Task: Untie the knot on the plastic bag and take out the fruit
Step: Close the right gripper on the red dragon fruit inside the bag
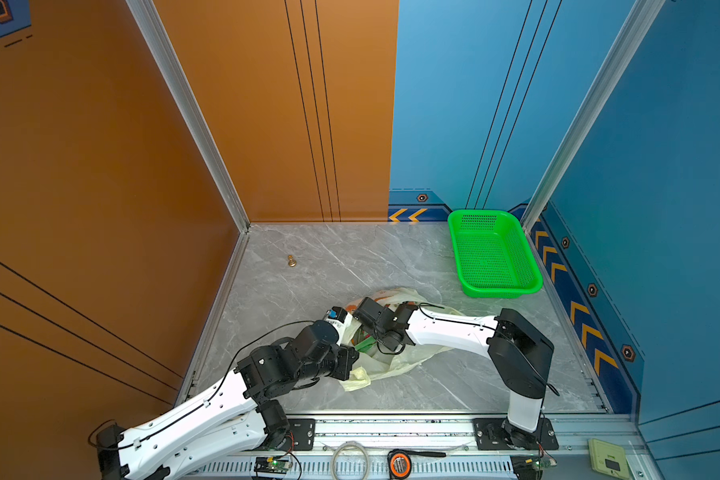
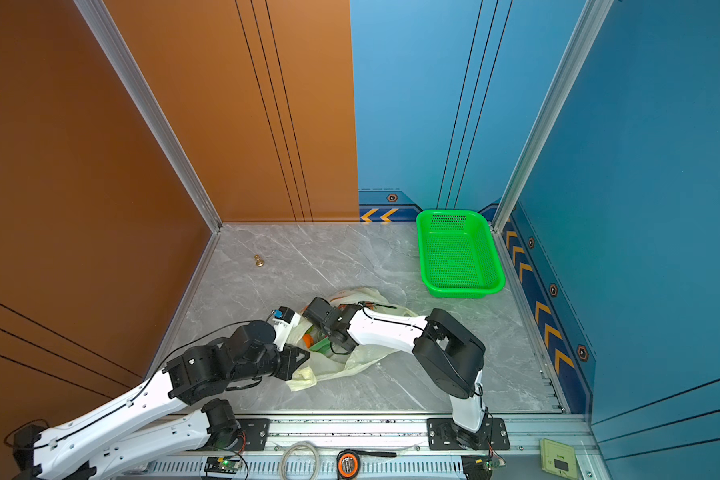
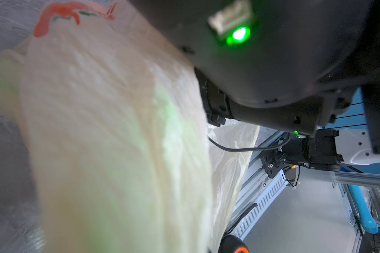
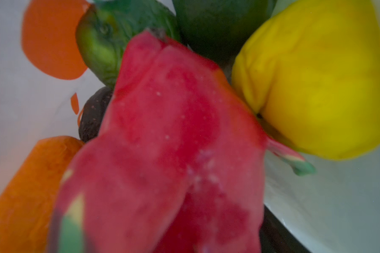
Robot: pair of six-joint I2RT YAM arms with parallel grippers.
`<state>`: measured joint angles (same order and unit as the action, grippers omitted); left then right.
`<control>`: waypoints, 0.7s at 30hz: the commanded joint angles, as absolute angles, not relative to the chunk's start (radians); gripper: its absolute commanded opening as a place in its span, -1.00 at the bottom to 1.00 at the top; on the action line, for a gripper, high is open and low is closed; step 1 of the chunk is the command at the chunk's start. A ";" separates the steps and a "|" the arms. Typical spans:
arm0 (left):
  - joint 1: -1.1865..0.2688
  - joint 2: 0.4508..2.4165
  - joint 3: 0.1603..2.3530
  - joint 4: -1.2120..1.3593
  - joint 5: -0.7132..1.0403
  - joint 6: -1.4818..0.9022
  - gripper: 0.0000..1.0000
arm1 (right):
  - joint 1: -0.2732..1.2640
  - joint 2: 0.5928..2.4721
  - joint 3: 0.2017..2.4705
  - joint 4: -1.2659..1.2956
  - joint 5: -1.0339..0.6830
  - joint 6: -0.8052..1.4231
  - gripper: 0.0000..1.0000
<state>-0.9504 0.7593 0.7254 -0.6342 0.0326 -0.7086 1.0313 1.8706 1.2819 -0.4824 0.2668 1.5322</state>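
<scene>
First, left gripper (image 1: 350, 365): fingers pressed together on a fold of the plastic bag (image 1: 395, 361). Right gripper (image 1: 371, 313) is at the bag's mouth, fingers spread wide. Gripped between them is a pink dragon fruit (image 4: 173, 142), long axis pointing away, with a yellow lemon (image 4: 316, 83) touching beside. Bag is pale, translucent and crumpled, lying lengthwise from the left fingers past the right gripper.
</scene>
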 commanded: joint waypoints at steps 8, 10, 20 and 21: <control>-0.965 0.746 0.677 -0.624 0.049 -0.695 -1.00 | 1.025 1.760 1.189 -0.395 0.235 1.320 -0.50; -0.964 0.745 0.677 -0.624 0.044 -0.695 -1.00 | 1.035 1.741 1.175 -0.359 0.236 1.286 -0.53; -0.966 0.737 0.666 -0.623 0.035 -0.686 -1.00 | 1.069 1.667 1.145 -0.296 0.283 1.199 -0.67; -0.966 0.736 0.666 -0.624 0.034 -0.686 -1.00 | 1.071 1.660 1.141 -0.295 0.286 1.196 -0.68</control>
<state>-0.9512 0.7475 0.6865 -0.6296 0.0425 -0.7040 1.0626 1.7149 1.1473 -0.3511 0.2409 1.2442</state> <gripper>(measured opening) 0.045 0.792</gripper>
